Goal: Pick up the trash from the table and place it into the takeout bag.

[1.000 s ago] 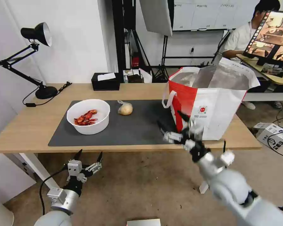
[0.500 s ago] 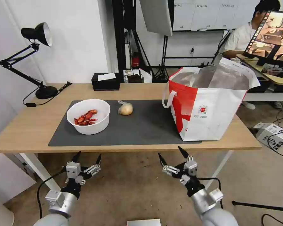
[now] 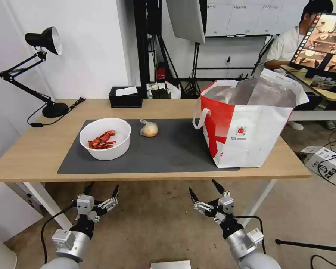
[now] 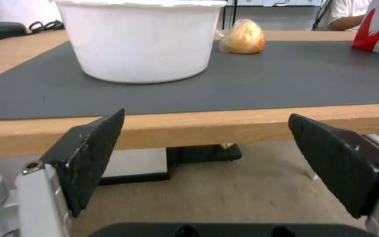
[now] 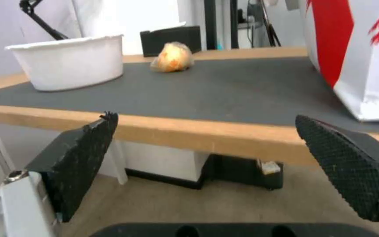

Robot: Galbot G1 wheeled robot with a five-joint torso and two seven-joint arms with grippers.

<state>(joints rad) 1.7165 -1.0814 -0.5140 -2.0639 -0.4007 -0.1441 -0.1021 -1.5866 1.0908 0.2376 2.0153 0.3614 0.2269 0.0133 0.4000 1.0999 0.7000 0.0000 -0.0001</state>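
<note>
- We see the left gripper [image 3: 101,189] spread wide, empty, below the light-wood table [image 3: 33,153] edge.
- White round bowl of red crayfish shells [image 3: 105,138] and small clear bag with beige lump [image 3: 149,129] lie on the dark grey mat [image 3: 164,149], above both grippers.
- Right gripper [image 3: 204,188]: wide, empty, under the edge, near the white-and-red takeout bag [image 3: 250,127].

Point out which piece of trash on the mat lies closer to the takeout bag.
The small clear bag with the beige lump; the white bowl of crayfish shells sits farther left.

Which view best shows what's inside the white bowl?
The head view: it looks down into the white bowl, showing red crayfish shells. Both wrist views, from below table height, show just its outer wall.
</note>
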